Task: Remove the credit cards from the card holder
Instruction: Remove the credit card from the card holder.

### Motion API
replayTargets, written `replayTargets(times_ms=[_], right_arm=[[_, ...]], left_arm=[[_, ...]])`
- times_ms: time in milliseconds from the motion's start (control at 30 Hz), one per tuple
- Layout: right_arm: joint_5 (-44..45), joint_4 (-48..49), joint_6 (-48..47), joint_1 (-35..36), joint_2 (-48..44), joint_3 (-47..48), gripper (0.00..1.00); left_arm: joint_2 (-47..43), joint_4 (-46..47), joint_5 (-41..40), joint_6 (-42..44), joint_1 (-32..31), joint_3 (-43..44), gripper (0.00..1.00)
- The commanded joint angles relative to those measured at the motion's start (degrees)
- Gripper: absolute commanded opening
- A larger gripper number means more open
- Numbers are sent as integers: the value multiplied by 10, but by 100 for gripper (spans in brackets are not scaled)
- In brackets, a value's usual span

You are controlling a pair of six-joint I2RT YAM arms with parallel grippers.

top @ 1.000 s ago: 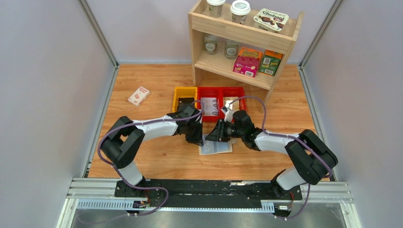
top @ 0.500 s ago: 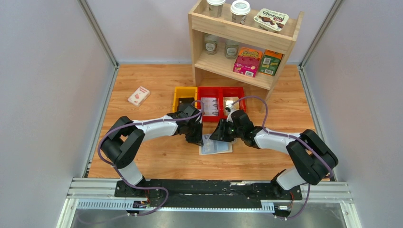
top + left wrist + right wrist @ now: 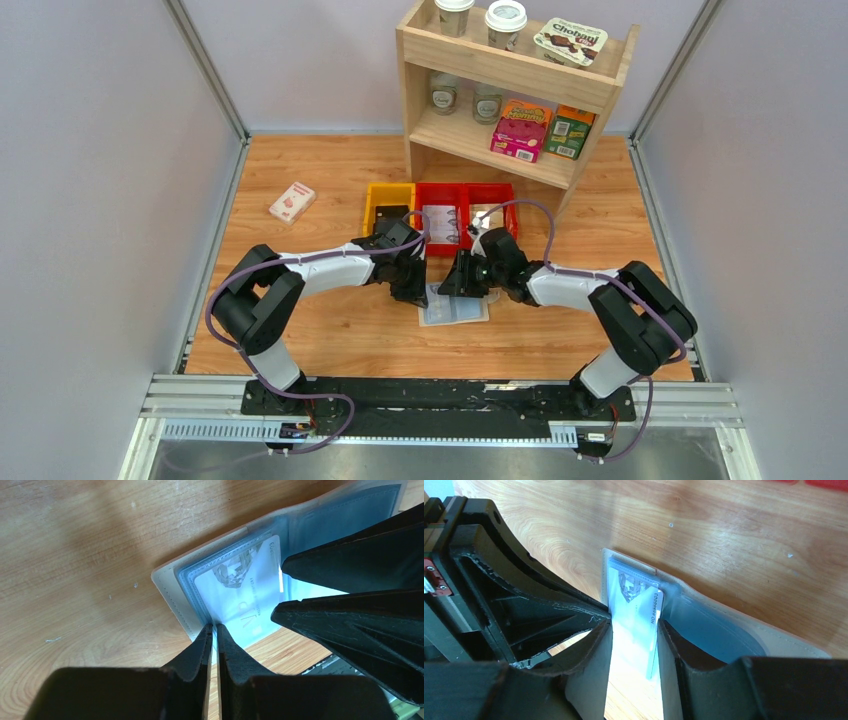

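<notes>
White flat foil-lidded tub (image 3: pixel 571 40) atop wooden shelf unit (image 3: pixel 500 66) — "Chobani" across lid. Thin silver-grey card (image 3: pixel 636 612) — small print along edge, "NO" and a number. Pink box (image 3: pixel 520 130), green box (image 3: pixel 569 133): lettering too small.

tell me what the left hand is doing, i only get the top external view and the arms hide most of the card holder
observer: in the left wrist view the left hand is nearly shut, pinching the card holder at its edge
operator: any card showing
observer: yes, a silver card with faint print sits in the clear pocket
operator: right hand on it
observer: the right wrist view shows the right hand open, one finger each side of the card; contact i can't tell
</notes>
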Motion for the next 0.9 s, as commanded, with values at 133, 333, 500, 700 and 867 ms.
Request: replayTargets(times_ms=[133,333,500,700,867], right_arm=[[5,5,-17,3,-38,9,39],[48,-67,-21,3,-12,41,39],[35,-75,-21,4,15,55,39],[-30,-39,-26,6,33,56,38],[-80,19,-20,7,18,35,35]], left_arm=[[16,-25,-33,13,-3,2,13],[7,-27,-41,12,-3,0,13],[2,-29,-47,10,-3,-3,13],[18,-27,-45,14,-3,3,13],[20,-25,-51,15,-3,1,13]])
